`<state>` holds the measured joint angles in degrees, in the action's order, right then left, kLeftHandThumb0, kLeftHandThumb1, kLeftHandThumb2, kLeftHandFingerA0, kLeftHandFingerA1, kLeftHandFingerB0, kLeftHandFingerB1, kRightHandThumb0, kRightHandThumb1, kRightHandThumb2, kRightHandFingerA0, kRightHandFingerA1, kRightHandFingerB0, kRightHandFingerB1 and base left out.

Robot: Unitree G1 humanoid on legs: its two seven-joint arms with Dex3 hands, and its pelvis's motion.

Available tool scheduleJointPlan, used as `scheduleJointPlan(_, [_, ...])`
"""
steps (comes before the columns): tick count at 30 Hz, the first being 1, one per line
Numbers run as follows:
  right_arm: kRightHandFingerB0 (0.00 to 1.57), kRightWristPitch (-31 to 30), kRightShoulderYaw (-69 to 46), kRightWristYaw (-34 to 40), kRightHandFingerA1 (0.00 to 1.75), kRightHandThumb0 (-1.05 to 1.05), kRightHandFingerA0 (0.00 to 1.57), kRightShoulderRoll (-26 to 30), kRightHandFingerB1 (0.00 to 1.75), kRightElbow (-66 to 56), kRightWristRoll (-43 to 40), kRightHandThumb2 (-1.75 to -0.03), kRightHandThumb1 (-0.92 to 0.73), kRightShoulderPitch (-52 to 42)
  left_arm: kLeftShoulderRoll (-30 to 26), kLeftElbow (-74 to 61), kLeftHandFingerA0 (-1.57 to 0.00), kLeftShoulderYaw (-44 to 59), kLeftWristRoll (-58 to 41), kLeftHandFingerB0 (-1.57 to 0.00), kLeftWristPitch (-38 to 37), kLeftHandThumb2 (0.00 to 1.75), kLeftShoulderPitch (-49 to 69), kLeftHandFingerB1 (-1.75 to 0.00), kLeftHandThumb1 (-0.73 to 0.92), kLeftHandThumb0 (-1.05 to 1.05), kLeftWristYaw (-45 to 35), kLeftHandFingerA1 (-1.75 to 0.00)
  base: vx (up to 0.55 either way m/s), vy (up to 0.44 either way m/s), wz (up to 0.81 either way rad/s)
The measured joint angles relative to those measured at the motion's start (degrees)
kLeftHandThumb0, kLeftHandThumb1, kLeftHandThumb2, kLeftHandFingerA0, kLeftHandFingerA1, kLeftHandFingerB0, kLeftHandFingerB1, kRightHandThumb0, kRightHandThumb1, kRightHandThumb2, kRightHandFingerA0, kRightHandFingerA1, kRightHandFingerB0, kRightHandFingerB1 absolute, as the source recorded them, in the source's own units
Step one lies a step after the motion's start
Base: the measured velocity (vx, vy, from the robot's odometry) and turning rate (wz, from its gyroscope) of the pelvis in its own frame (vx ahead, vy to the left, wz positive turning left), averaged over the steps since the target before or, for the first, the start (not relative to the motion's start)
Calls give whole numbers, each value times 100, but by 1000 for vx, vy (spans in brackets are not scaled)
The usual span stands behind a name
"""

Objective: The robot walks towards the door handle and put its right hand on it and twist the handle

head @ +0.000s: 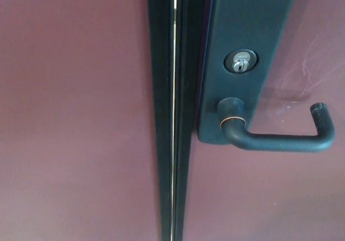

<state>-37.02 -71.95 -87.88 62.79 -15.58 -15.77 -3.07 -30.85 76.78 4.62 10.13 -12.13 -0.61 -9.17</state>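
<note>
A black lever door handle (280, 139) juts from a dark backplate (245, 31) on a maroon door (302, 198). The lever runs level to the right and its tip (320, 112) bends back toward the door. Above its round base sits a silver keyhole cylinder (240, 61). Neither of my hands shows in the head view, and nothing touches the handle.
A dark vertical door edge (172, 111) with a thin bright gap runs down the picture's middle. Left of it is a second maroon door panel (75, 111). The door surfaces fill the whole view at close range.
</note>
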Motion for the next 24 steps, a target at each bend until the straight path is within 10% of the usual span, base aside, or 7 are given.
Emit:
scheduleJointPlan(11, [19, 536, 1481, 507, 53, -59, 35, -2674, 42, 281, 137, -80, -41, -1487, 9, -12, -66, 80, -6, -53, -4, 89, -176, -86, 21, -71, 8, -99, 0, 0, 0])
scheduleJointPlan(16, [30, 842, 2226, 1027, 40, -58, 37, -3240, 32, 977, 443, -56, -56, -1540, 11, -19, -55, 211, -22, -49, -17, 89, -175, -91, 34, -93, 10, -104, 0, 0, 0])
scheduleJointPlan(17, [28, 918, 2395, 1158, 39, -61, 37, -3343, 31, 1167, 518, -57, -55, -1535, 14, -19, -41, 256, -25, -39, -22, 61, -175, -103, 61, -103, 10, -114, 0, 0, 0])
scheduleJointPlan(18, [22, 982, 2520, 1261, 47, -68, 31, -3415, 40, 1338, 577, -76, -45, -1520, 14, -19, -39, 295, -30, -37, -24, 102, -172, -90, 41, -103, 10, -96, 0, 0, 0])
scheduleJointPlan(19, [20, 1035, 2654, 1363, 46, -70, 30, -3457, 39, 1576, 633, -77, -45, -1476, 20, -19, -31, 334, -36, -31, -25, 59, -171, -103, 65, -105, 9, -112, 0, 0, 0])
scheduleJointPlan(20, [20, 1073, 2760, 1452, 46, -71, 30, -3482, 39, 1784, 676, -78, -45, -1432, 26, -19, -45, 362, -41, -36, -26, 104, -170, -90, 43, -105, 9, -99, 0, 0, 0])
scheduleJointPlan(24, [19, 1251, 3238, 1869, 44, -70, 27, -3589, 39, 2812, 887, -78, -45, -1199, 40, -18, -46, 487, -75, -29, -28, 103, -161, -86, 43, -105, 8, -100, 0, 0, 0])
